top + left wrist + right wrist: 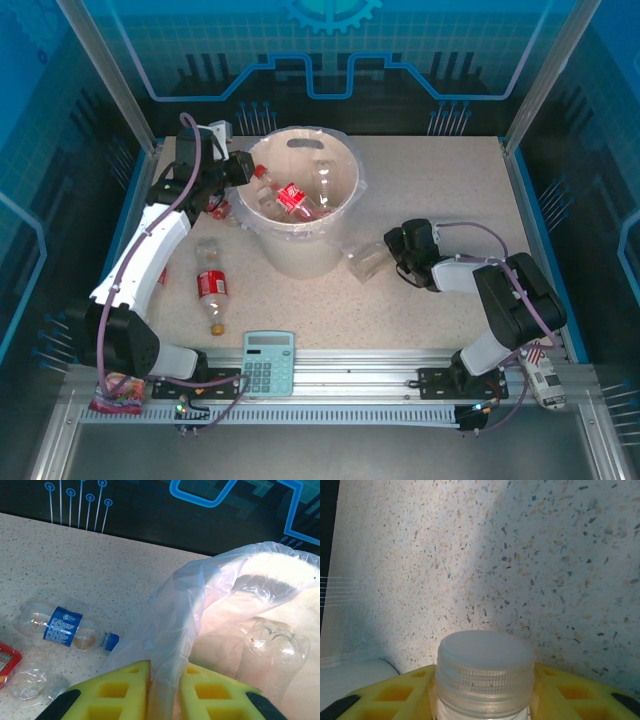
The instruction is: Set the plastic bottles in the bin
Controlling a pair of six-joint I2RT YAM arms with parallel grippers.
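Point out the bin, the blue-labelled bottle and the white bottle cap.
bin (pixel 300 255): top external view, front outer wall.
blue-labelled bottle (pixel 62 626): left wrist view, on its label.
white bottle cap (pixel 485 667): right wrist view, ribbed side.

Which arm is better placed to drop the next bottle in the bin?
Right. The right gripper has its fingers against the cap of a clear bottle beside the bin. The left gripper is clamped on the bin's bag-lined rim.
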